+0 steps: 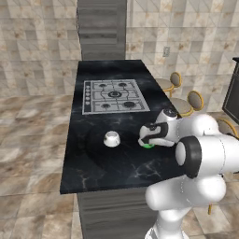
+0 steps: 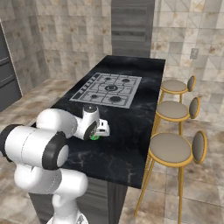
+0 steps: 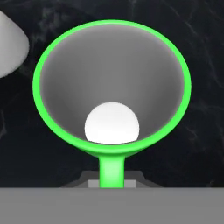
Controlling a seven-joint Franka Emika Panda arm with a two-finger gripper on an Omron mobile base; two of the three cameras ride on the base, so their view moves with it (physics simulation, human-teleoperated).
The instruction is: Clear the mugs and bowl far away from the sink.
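Presently: gripper (image 1: pixel 148 141) directly above green mug (image 3: pixel 112 87) on black counter (image 1: pixel 107 168), jaw state impossible to tell; white bowl (image 1: pixel 111 138) just beside; hob (image 1: pixel 114 95) beyond.

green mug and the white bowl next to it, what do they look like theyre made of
The green mug: probably glazed ceramic or hard plastic. Its rim and handle are an even bright green, its inside smooth grey-white; the render leaves the choice open. The white bowl: likely ceramic, plain matt white, thick-looking, no sheen. Both stand on the counter, which looks like polished black marble with pale veins.
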